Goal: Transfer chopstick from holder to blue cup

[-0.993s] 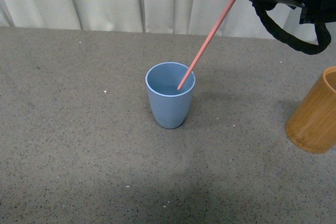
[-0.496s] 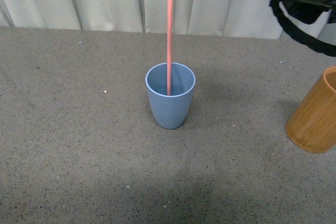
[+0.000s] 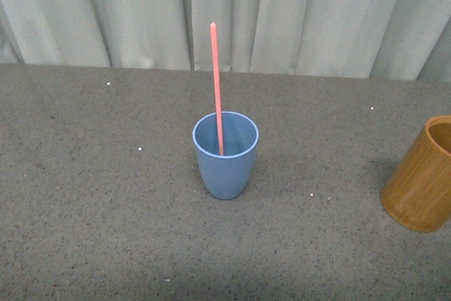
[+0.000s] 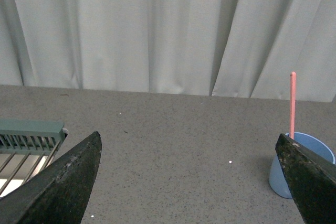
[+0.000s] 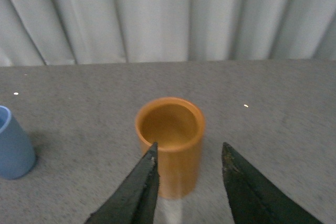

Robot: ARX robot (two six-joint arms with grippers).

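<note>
Right gripper [image 5: 186, 184]: open and empty; its two dark fingers hang apart high above the counter, well short of the smooth orange-brown bamboo-look cylindrical holder [image 5: 170, 145].
Left gripper [image 4: 191, 182]: open wide, holding nothing, poised over bare counter [image 4: 173, 145] well apart from the cup.
Chopstick [image 3: 216, 89]: one thin, straight salmon-pink stick stands in the light blue matte plastic tumbler [image 3: 225, 156], lower tip at the bottom, shaft close to upright with a slight lean toward the robot's left.
Blue cup: upright near the middle of the speckled grey counter, well apart from the holder at the robot's right.
Holder interior: the right wrist view looks into the mouth and shows no stick there; judged empty, so the transfer appears complete or nearly so.
Background: pale pleated curtain [image 3: 282, 12] behind the counter; a green slatted rack [image 4: 29, 135] shows at the edge of the left wrist view.
Risk: the stick rises well above the rim of a light, narrow-based cup, so a brush from either arm passing near it could tip the cup or flick the stick out.
Risk: a forward move of the right gripper from its present place could strike the holder rim and push the holder along the counter.
Change from two seconds ago: the stick then slanted from the right gripper into the cup; it now stands free, and the arm has left the front view.
</note>
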